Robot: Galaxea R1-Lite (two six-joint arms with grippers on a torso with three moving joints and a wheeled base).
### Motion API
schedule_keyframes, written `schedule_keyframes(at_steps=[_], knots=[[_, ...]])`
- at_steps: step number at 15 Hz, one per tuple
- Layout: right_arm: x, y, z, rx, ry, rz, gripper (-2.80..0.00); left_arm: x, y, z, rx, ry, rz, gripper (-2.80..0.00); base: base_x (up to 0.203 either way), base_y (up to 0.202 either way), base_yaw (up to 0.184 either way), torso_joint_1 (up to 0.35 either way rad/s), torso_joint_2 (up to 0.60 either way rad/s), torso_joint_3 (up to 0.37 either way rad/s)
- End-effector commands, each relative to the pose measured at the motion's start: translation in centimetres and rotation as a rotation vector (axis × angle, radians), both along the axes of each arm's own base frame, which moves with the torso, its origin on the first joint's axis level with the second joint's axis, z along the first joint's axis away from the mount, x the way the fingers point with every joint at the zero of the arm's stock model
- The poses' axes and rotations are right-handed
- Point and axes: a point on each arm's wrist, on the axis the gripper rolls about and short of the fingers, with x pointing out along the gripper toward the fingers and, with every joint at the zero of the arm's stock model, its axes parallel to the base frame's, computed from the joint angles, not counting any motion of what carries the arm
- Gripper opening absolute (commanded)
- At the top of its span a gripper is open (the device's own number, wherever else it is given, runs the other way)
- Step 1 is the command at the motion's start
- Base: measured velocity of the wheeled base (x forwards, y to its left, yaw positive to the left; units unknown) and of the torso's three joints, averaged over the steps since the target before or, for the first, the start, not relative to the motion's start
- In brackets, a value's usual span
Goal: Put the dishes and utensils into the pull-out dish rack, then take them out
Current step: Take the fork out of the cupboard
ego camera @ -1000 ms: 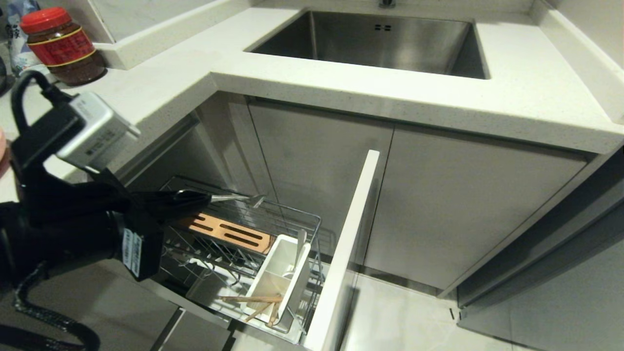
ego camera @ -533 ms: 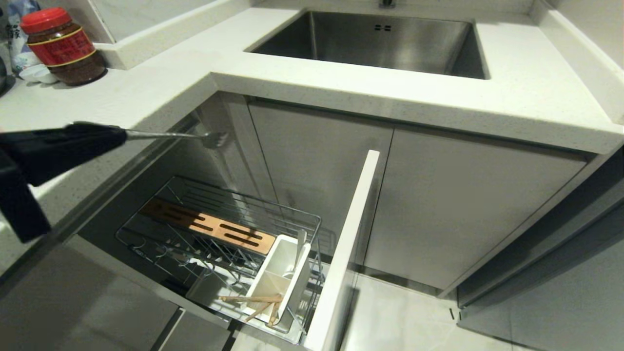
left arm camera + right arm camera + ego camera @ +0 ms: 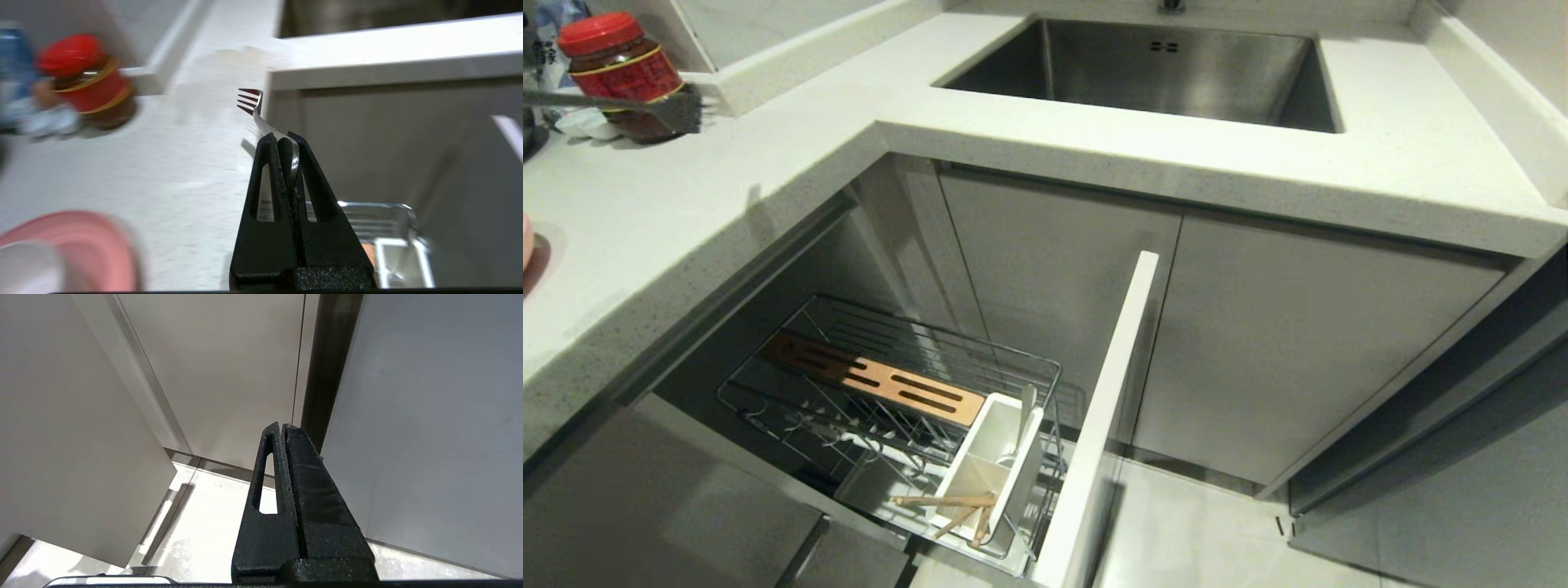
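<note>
Gripping the fork (image 3: 261,118) by its handle, your left gripper (image 3: 284,141) has jaws clamped tight w/ tines poking out past the tips, over the countertop (image 3: 196,163) nr the red-lidded jar (image 3: 88,81), right gripper (image 3: 282,428) closed, empty, by cabinet doors.

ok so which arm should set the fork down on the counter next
Left. Its gripper is shut on the fork, already over the counter near the pink plate. The right gripper hangs shut by the cabinet doors, holding nothing.

Bare countertop (image 3: 686,196) beside red-lidded jar (image 3: 625,77) and pink plate (image 3: 81,245)
</note>
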Motion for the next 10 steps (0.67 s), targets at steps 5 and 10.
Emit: schedule_keyframes(at_steps=[5,10], knots=[[0.2,0.0,-0.7,0.000,0.026,0.000,-2.80,2.8,1.3,0.3,-0.001,0.006,0.384,-2.80,0.000,0.000,0.000,0.000,0.00,0.000],[0.2,0.0,-0.7,0.000,0.026,0.000,-2.80,6.0,2.2,-0.5,0.033,0.090,0.564,-2.80,0.000,0.000,0.000,0.000,0.00,0.000]])
